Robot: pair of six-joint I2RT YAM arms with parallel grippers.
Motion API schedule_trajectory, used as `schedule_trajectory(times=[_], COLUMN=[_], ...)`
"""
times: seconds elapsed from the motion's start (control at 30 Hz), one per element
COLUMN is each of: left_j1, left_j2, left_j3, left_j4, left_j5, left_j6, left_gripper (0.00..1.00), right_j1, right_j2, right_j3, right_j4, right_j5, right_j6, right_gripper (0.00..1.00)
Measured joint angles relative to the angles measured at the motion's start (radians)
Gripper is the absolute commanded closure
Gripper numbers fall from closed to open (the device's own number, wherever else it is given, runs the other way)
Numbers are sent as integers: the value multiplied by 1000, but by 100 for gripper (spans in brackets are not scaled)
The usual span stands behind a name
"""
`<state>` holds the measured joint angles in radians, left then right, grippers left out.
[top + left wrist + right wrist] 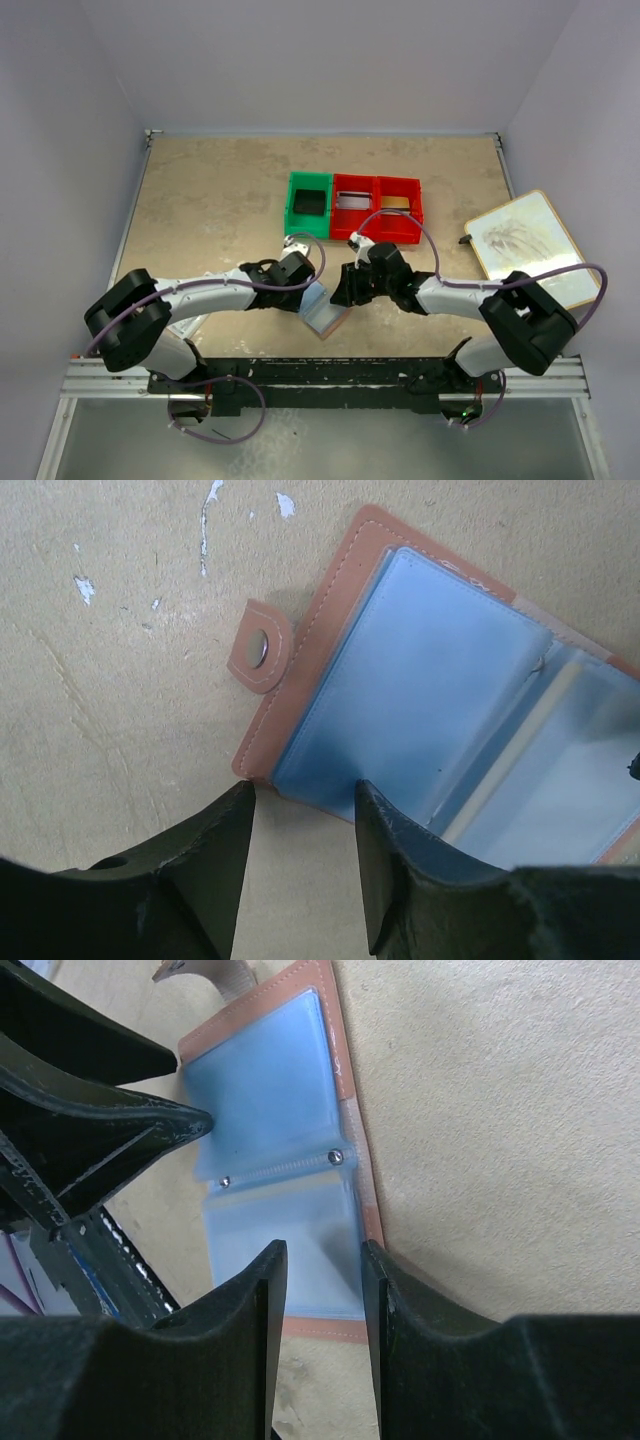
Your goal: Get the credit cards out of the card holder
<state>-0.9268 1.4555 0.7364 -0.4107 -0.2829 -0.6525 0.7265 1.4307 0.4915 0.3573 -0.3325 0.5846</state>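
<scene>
The card holder [325, 316] lies open and flat on the table between my two grippers, with a reddish-brown rim and light blue clear sleeves. In the left wrist view the card holder [430, 700] shows its snap tab [262, 648], and a pale strip lies between two sleeves. My left gripper [303, 788] is open and empty at the holder's near corner, with one finger over the sleeve edge. My right gripper [322, 1248] is open and empty, its fingers just above the other half of the card holder [270, 1110]. No card is clearly out.
A green bin [308, 205] and two red bins [378, 210] stand behind the grippers. A white board with a wooden rim [525, 245] lies at the right. The left gripper's fingers [120, 1130] show close by in the right wrist view.
</scene>
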Motion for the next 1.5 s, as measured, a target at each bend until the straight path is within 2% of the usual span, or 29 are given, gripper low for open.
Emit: schedule_trajectory(times=[0.5, 0.93, 1.5], left_j1=[-23, -29, -38], left_j2=[5, 5, 5], left_j3=[3, 4, 8], left_j4=[-1, -6, -21], left_j5=[-48, -60, -69], left_j6=[0, 0, -1], left_gripper=[62, 63, 63], right_j1=[0, 19, 35], right_j2=[-16, 55, 14], right_j3=[3, 55, 79], right_j4=[-19, -59, -105], right_j5=[-3, 13, 46], right_j6=[6, -1, -9], right_gripper=[61, 61, 61])
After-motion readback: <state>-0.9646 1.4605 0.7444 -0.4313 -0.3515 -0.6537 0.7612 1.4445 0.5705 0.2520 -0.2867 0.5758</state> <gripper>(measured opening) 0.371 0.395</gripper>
